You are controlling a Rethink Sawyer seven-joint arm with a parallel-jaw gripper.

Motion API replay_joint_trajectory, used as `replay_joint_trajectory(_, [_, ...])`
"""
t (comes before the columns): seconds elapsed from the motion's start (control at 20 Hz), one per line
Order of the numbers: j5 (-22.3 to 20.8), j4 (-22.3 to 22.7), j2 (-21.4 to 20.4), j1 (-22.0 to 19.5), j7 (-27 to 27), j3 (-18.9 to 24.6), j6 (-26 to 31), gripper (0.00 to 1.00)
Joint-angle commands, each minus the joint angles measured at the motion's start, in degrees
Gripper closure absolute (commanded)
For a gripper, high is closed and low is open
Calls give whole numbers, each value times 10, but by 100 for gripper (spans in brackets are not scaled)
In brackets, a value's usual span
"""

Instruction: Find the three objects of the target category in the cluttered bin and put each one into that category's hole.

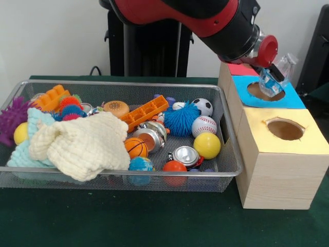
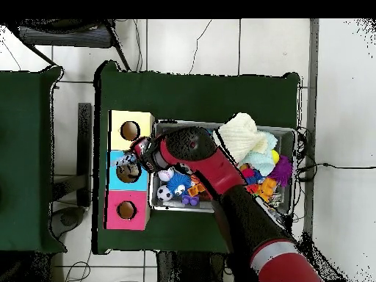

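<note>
The arm (image 1: 205, 20) reaches out over the row of boxes that stands beside the basket (image 1: 226, 128). At its tip the fingers (image 1: 275, 74) are closed on a small clear bottle (image 1: 272, 80) with a bluish label. The bottle hangs above the yellow-box side edge of the round hole (image 1: 264, 91) in the blue-topped box (image 1: 293, 98), the middle one of three. From the front, its lower end seems to be at the hole's rim or just above it. I cannot tell if it is touching. Its cap end leans up and away from the arm, so the bottle is tilted, not straight up and down.

From above, the bottle (image 2: 129, 163) sits mostly to the yellow-box side of the blue box's hole (image 2: 128, 173), between the yellow box (image 2: 117, 121) and the pink box (image 2: 114, 220).

What matters now is that the bottle is off to the yellow-box side of the hole. My guess is that it has to move over the hole, go down and be let go. Because it leans, it might catch on the rim.

The basket sits in the middle of the green worktop (image 1: 103, 221). It holds balls, a cream cloth (image 1: 82, 146), shiny cans and toys. I see no other clear bottle among them. Any more could be hiding under the cloth.
</note>
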Motion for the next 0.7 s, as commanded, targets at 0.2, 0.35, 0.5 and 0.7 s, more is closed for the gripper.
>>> replay_joint_trajectory(0.2, [-40, 32, 27, -22, 6, 11, -11, 100])
replay_joint_trajectory(0.35, [-47, 29, 29, -22, 10, 13, -4, 0])
replay_joint_trajectory(0.5, [-55, 13, 36, -20, 14, 10, 7, 0])
replay_joint_trajectory(0.7, [-58, 12, 38, -18, 21, 12, 11, 0])
